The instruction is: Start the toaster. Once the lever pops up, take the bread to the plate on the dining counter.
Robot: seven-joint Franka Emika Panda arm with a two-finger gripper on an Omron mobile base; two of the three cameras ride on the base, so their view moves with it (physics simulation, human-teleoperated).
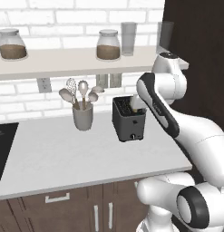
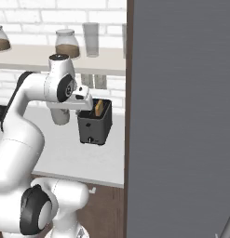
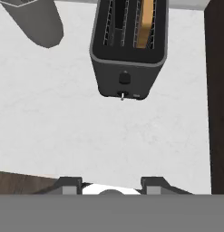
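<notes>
The dark toaster (image 1: 128, 121) (image 2: 94, 126) (image 3: 128, 50) stands on the light worktop (image 1: 63, 154), its narrow end with the small knob (image 3: 124, 78) facing me. A golden slice of bread (image 3: 145, 21) (image 2: 99, 108) stands upright in its right-hand slot, its top edge poking out. My gripper (image 3: 112, 185) hovers above the worktop, in front of and higher than the toaster, looking down on it. Its two fingertips (image 3: 70, 183) are apart with nothing between them. In the right base view the hand (image 2: 83, 103) sits at the toaster's upper left corner. The plate and the dining counter are out of view.
A grey utensil holder (image 1: 83, 115) (image 3: 36, 22) stands left of the toaster. A shelf (image 1: 63, 61) with jars runs above. A black cooktop (image 1: 2, 149) lies at far left. A tall dark panel (image 2: 181, 116) (image 3: 217, 90) walls off the worktop's right end.
</notes>
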